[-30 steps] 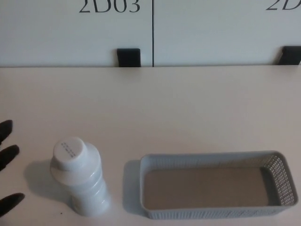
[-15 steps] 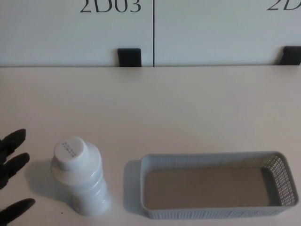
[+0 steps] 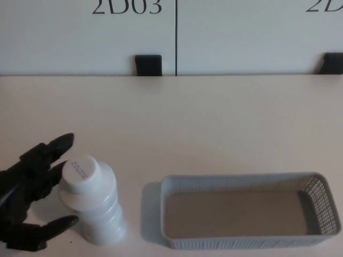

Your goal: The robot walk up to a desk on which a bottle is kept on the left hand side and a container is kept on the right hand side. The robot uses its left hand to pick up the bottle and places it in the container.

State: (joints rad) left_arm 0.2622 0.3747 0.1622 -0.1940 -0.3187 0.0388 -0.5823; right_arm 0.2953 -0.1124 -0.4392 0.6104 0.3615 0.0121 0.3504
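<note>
Head view | left robot hand (image 3: 33, 198) spread open, holding nothing | bottle (image 3: 92, 201) upright just to its right, between fingers and thumb | basket (image 3: 246, 210) farther right on counter (image 3: 187, 118)

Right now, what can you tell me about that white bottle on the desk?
The bottle looks like white plastic, with a ribbed body and a wide white cap bearing small printed marks too small to read. It stands upright on the desk at the near left, apart from the grey mesh container to its right. The robot's black left hand is open around it from the left, fingers by the cap and thumb low beside the base; whether they touch cannot be told.
</note>
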